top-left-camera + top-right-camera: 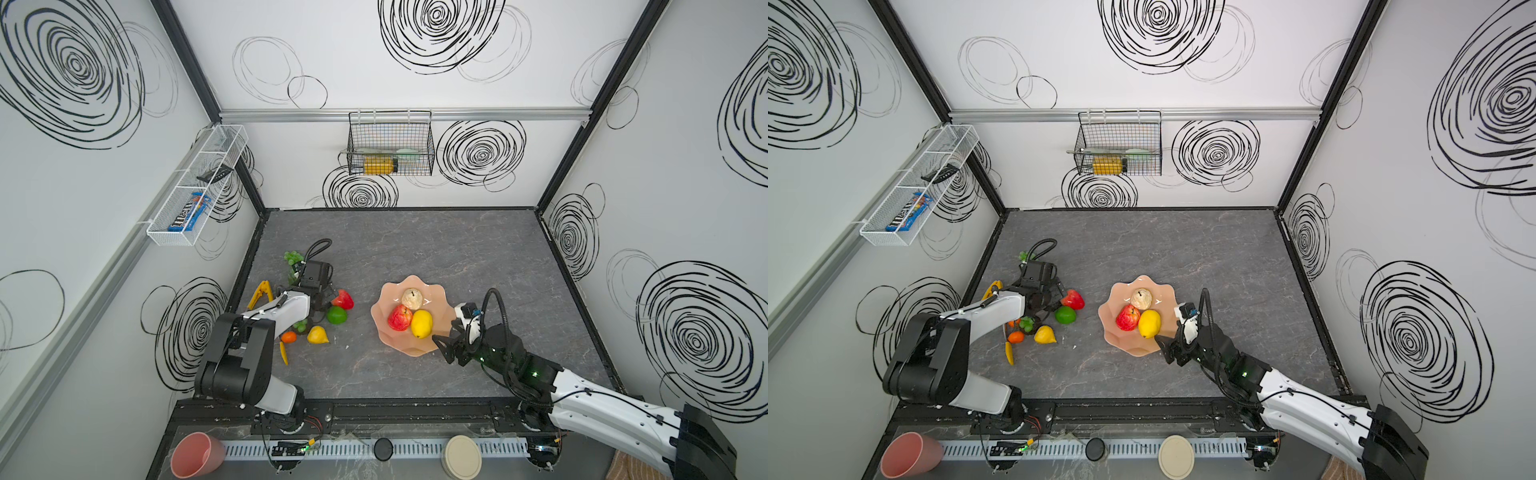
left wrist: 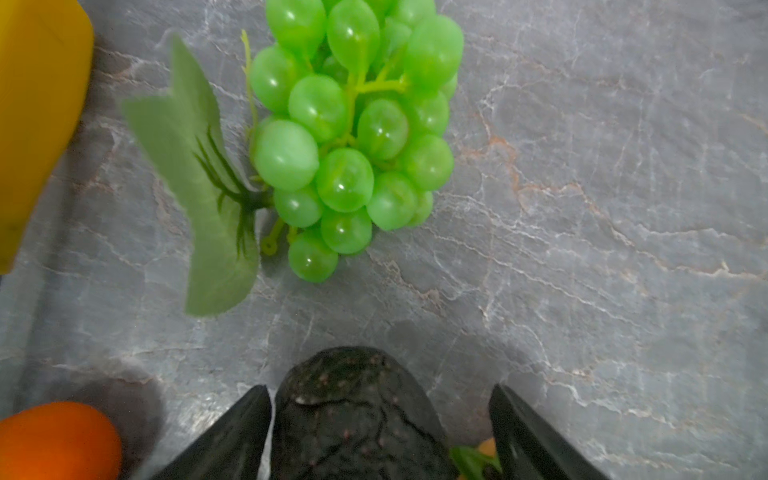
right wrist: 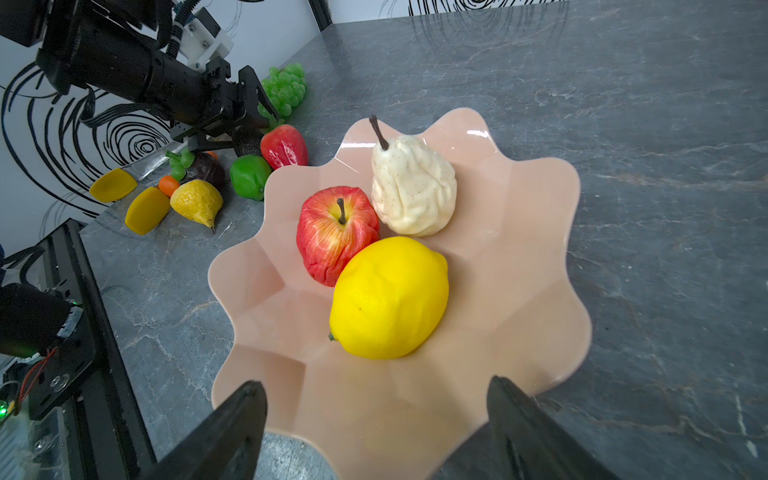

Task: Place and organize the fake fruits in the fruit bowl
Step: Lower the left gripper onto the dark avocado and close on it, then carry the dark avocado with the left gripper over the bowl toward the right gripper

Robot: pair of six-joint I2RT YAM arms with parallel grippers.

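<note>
Left gripper (image 2: 381,388) spread wide astride dark avocado (image 2: 353,419) on table (image 2: 582,208), one finger (image 2: 245,419) almost on its skin, other with clear gap; no firm hold evident. Avocado long axis along fingers, narrow end toward grapes (image 2: 353,137) just beyond, so squeeze likely across short width. Right gripper (image 3: 376,384) wide open, empty, above near rim of bowl (image 3: 519,291); apple (image 3: 336,235), lemon (image 3: 388,297), pear (image 3: 411,187) inside. Bowl well apart from avocado; left arm nearer that fruit. Farther off, wall shelf (image 1: 166,239): blue candy pack (image 1: 189,214), lettering apparently M&M's; nothing else legible.
</note>
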